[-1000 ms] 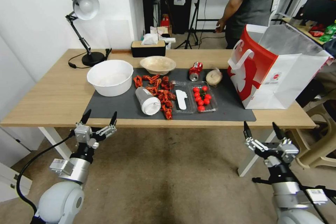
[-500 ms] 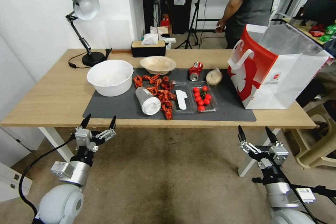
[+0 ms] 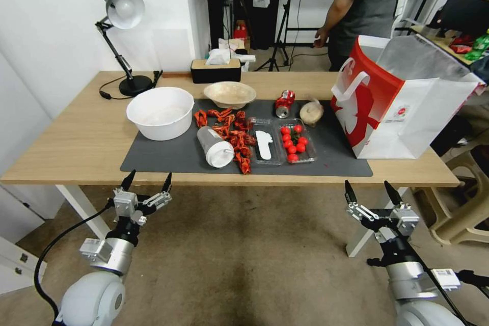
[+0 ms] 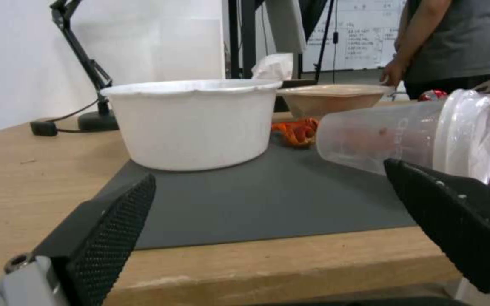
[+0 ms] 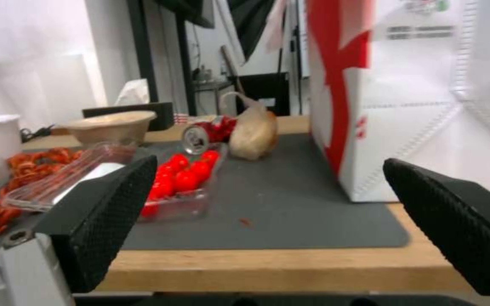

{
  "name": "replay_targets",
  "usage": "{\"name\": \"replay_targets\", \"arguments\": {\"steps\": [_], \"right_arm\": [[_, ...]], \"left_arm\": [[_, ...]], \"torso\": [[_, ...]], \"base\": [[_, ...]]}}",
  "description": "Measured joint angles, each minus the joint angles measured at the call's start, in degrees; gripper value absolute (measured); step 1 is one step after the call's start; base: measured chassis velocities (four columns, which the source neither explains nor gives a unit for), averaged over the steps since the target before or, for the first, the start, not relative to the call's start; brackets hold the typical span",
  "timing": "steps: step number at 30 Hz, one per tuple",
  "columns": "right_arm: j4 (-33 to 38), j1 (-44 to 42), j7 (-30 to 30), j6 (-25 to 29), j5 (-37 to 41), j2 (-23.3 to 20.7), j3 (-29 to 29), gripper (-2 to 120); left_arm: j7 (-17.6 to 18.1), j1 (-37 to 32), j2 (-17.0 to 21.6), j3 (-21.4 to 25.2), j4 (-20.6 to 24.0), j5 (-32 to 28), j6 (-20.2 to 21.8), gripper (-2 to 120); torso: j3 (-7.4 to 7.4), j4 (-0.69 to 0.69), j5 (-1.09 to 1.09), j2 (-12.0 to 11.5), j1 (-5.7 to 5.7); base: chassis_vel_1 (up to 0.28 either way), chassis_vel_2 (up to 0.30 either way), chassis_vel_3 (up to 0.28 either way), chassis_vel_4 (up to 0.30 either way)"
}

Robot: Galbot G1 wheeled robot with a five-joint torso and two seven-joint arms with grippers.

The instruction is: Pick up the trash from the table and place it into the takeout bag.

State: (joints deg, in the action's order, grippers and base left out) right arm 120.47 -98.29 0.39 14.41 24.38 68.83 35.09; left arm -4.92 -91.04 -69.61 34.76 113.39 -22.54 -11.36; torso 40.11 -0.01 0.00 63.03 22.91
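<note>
Lying on the dark rubbery mat (image 3: 178, 155) – clear white-lidded plastic cup (image 3: 214, 146), crushed red soda can (image 3: 284, 103), beige paper lump (image 3: 311, 112); tall red-and-white paper takeout bag (image 3: 402, 107) beside it – left gripper (image 3: 146, 182) and right gripper (image 3: 369, 193) gape wide below the mat's near edge

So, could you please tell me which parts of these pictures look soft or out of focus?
Right wrist view: the tomatoes and can are slightly soft, and the takeout bag washes out pale. Left wrist view: the white bowl is fairly crisp, and the room behind is hazy. Head view: the table is sharp, with straight lines bowing near the edges.
</note>
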Motion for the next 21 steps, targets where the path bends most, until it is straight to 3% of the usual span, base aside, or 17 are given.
{"name": "replay_targets", "arguments": {"steps": [6,10,16,21], "right_arm": [[-0.55,9.08,1.96,-8.66,0.55,-4.57,-4.61,100],[-0.41,12.21,1.87,-10.93,1.70,-7.24,-5.43,100],[-1.44,19.99,-0.12,-15.59,6.58,-16.35,-7.89,100],[-4.59,26.01,-1.45,-17.90,11.05,-19.98,-10.91,100]], "left_arm": [[-0.31,0.07,0.72,-0.18,-0.53,0.29,-0.57,100],[-0.31,0.17,0.51,-0.46,-0.52,0.61,-0.57,100],[-0.31,0.30,-0.18,-0.76,-0.89,1.19,-0.57,100],[-0.29,0.64,-0.69,-1.04,-1.46,1.36,-0.51,100]], "torso": [[0.00,0.02,0.02,0.00,0.02],[0.01,0.02,0.01,-0.01,0.02],[0.01,0.01,-0.01,-0.01,0.02],[0.01,0.01,0.00,0.00,0.01]], "base": [[0.000,0.000,0.000,0.000],[0.000,0.000,0.000,0.000],[0.000,0.000,0.000,0.000],[0.000,0.000,0.000,0.000]]}}
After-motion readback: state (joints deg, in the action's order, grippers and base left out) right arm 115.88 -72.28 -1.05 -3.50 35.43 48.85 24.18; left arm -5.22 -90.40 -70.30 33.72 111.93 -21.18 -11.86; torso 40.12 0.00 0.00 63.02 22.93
